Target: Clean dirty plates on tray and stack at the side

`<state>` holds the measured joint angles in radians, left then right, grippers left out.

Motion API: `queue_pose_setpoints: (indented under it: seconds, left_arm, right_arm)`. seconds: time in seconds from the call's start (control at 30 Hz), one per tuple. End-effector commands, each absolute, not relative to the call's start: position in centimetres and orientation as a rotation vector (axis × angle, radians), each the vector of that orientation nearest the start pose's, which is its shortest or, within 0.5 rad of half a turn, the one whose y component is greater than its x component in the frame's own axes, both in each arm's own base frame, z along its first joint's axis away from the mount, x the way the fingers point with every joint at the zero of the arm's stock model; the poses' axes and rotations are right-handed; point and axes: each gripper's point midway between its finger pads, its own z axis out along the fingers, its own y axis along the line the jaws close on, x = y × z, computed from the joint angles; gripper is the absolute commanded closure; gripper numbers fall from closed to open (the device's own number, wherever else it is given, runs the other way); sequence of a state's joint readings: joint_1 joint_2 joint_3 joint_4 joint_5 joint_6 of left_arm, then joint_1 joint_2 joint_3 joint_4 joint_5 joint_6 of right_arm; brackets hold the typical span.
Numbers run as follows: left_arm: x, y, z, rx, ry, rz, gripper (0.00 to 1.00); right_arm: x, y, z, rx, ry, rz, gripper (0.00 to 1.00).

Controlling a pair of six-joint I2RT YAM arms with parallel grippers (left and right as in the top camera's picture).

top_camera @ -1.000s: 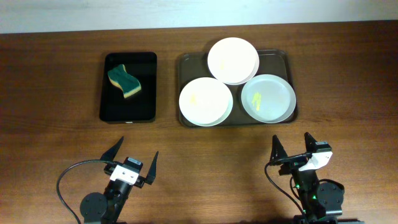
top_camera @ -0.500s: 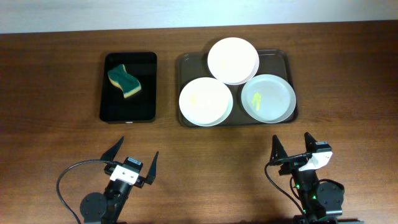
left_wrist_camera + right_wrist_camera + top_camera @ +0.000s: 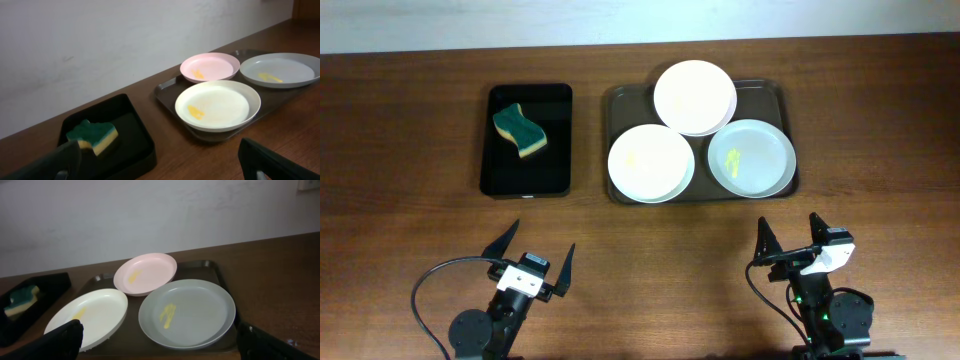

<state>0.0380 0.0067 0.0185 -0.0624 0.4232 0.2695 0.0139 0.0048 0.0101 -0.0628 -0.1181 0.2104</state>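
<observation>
A dark wooden tabletop (image 3: 420, 130) runs back to a pale wall (image 3: 620, 15). From overhead, the left claw (image 3: 538, 245) and right claw (image 3: 788, 232) sit at the near edge, both spread wide and empty. Ahead of the right claw and close to it lies the tray (image 3: 620, 100) carrying all three plates (image 3: 650, 162). Ahead of the left claw, a black tray (image 3: 545, 170) holds a sponge (image 3: 520, 131). Nothing has shifted over the last second, so I judge that the cleaning has not begun.

In the left wrist view, the sponge lies ahead and left of the open fingers (image 3: 50, 162), with the plates ahead and right, each with a yellow smear.

In the right wrist view, the plates lie directly ahead, the grey one nearest. None is stacked at the side yet
</observation>
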Motion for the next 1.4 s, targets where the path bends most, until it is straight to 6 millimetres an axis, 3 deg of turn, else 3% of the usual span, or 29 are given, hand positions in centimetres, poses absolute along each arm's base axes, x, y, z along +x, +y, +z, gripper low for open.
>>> queue_pose_setpoints:
  seconds: [0.0, 0.7, 0.77, 0.8, 0.87, 0.9, 0.93, 0.97, 1.1, 1.2, 1.37]
  left_arm:
    - [23.2, -6.5, 16.5, 0.526, 1.534, -0.122, 0.01]
    - [23.2, -6.5, 16.5, 0.526, 1.534, -0.122, 0.01]
    - [22.9, -7.1, 18.2, 0.548, 1.456, -0.137, 0.01]
    - [22.2, -8.4, 18.9, 0.585, 1.414, -0.226, 0.01]
    - [19.9, -11.4, 19.9, 0.712, 1.328, -0.418, 0.01]
    - [17.2, -13.7, 20.7, 0.876, 1.214, -0.536, 0.01]
    - [15.6, -14.6, 21.4, 0.965, 1.132, -0.570, 0.01]
    - [14.2, -15.2, 22.2, 1.046, 1.038, -0.575, 0.01]
    - [12.2, -15.4, 25.8, 1.112, 0.784, -0.409, 0.01]
    - [13.3, -14.0, 29.0, 0.974, 0.752, -0.280, 0.01]
    - [18.2, -11.0, 32.2, 0.825, 0.993, -0.090, 0.01]
  right_arm:
    - [24.4, 2.8, 15.8, 0.060, 1.645, 0.292, 0.02]
    - [24.4, 2.8, 15.8, 0.060, 1.645, 0.292, 0.02]
    - [24.4, 2.8, 15.8, 0.060, 1.645, 0.292, 0.02]
    - [24.4, 2.8, 15.8, 0.060, 1.645, 0.292, 0.02]
    - [24.4, 2.8, 15.8, 0.060, 1.645, 0.292, 0.02]
    - [24.4, 2.8, 15.8, 0.060, 1.645, 0.292, 0.02]
    - [24.4, 2.8, 15.8, 0.060, 1.645, 0.292, 0.02]
    - [24.4, 2.8, 15.8, 0.060, 1.645, 0.292, 0.02]
    - [24.4, 2.8, 15.8, 0.060, 1.645, 0.292, 0.02]
    - [24.4, 2.8, 15.9, 0.060, 1.644, 0.292, 0.02]
    - [24.4, 2.8, 15.8, 0.060, 1.645, 0.292, 0.02]
